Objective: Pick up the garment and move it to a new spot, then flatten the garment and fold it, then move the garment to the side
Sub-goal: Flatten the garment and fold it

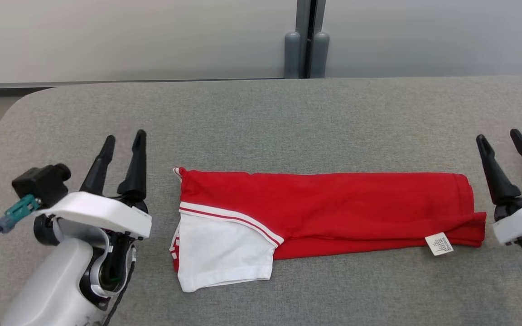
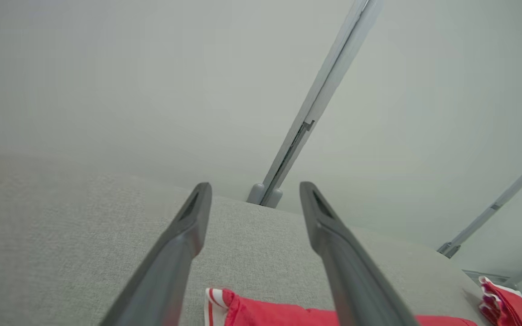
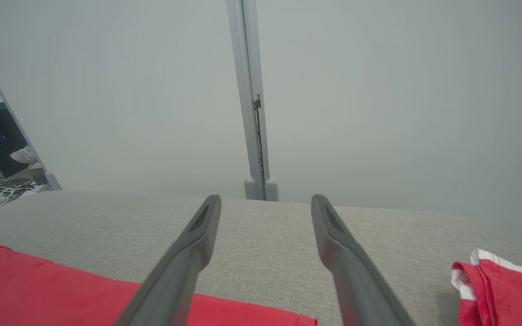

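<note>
Left gripper (image 1: 125,136) and right gripper (image 1: 497,135) are gaping, empty; you are facing a likely soft, limp garment (image 1: 333,203): pinch its ends.

Garment (image 1: 333,203) on table (image 1: 288,117), between left end effector (image 1: 125,136) and right end effector (image 1: 497,135); both apart from it.

No writing can be made out anywhere. The one label is a small white tag (image 1: 440,244) at the lower edge of the red garment (image 1: 333,203). It lies just to the inner side of the right pincer (image 1: 497,136), level with the pincer's base rather than its fingertips. It carries what look like several short rows of dark print, too small and blurred for a single letter or number to be read.
</note>
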